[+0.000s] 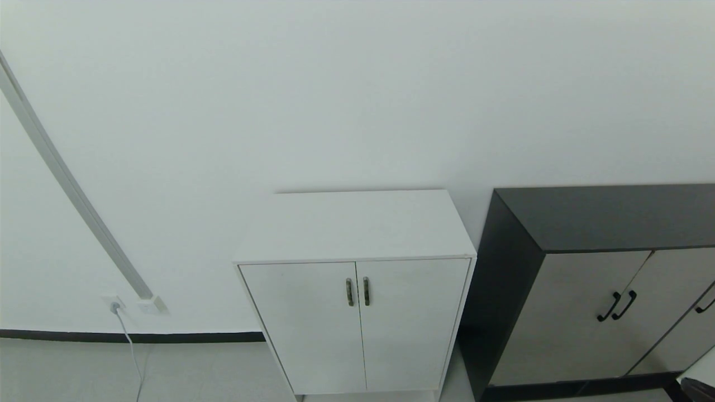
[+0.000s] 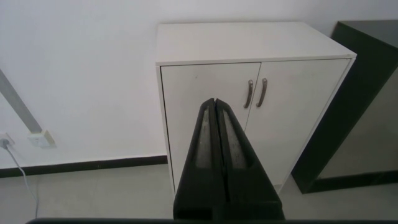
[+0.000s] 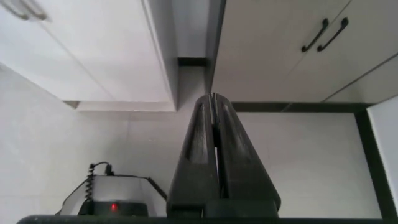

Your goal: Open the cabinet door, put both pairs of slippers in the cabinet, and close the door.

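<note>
A white two-door cabinet [image 1: 357, 312] stands against the wall, both doors closed, with two metal handles [image 1: 358, 291] side by side at the middle. In the left wrist view the cabinet [image 2: 249, 93] faces my left gripper [image 2: 215, 102], which is shut with nothing in it, some way in front of the left door. My right gripper [image 3: 213, 98] is shut and empty, low over the floor, in front of the gap between the white cabinet [image 3: 93, 50] and the dark one [image 3: 292, 50].
A dark cabinet [image 1: 592, 279] with grey doors and black handles [image 1: 617, 306] stands right of the white one. A wall socket [image 1: 114, 305] with a cable and a slanted conduit [image 1: 67, 178] are at the left. A grey device [image 3: 106, 199] with a red light sits on the floor.
</note>
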Robot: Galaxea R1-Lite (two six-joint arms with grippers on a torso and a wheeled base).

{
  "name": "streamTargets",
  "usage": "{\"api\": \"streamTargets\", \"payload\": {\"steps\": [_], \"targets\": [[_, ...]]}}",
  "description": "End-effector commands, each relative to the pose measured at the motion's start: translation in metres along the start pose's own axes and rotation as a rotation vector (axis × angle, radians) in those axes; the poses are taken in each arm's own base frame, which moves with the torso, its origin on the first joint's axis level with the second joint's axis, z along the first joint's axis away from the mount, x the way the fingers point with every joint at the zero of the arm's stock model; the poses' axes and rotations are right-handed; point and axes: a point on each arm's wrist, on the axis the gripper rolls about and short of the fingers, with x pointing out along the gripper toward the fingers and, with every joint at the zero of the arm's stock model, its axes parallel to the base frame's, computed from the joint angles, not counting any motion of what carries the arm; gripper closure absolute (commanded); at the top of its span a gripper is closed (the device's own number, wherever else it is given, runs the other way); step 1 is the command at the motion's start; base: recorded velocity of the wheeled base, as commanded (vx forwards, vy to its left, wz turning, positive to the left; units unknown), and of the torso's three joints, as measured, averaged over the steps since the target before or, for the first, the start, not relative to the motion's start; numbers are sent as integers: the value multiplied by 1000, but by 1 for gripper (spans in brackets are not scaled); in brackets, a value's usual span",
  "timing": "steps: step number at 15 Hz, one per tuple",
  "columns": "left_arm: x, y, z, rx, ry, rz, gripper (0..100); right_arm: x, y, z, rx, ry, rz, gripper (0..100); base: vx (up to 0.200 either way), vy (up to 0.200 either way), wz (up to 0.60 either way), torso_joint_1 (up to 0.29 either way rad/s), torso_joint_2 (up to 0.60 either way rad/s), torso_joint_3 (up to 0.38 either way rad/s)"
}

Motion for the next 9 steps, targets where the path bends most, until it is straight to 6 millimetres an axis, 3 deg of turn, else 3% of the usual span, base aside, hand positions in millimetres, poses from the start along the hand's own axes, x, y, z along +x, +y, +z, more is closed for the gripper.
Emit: {"api": "streamTargets", "payload": {"steps": [1,5,9], "targets": [[0,0,0,1,1,1,100,-25,-1,-13,3,-73,31,100,0,0,0,0,0,0],[0,0,0,1,1,0,100,-43,0,-41,-5,-22,94,100,0,0,0,0,0,0],[0,0,0,1,1,0,100,-48,-1,-47,-10,-54,114,100,0,0,0,0,0,0]]}}
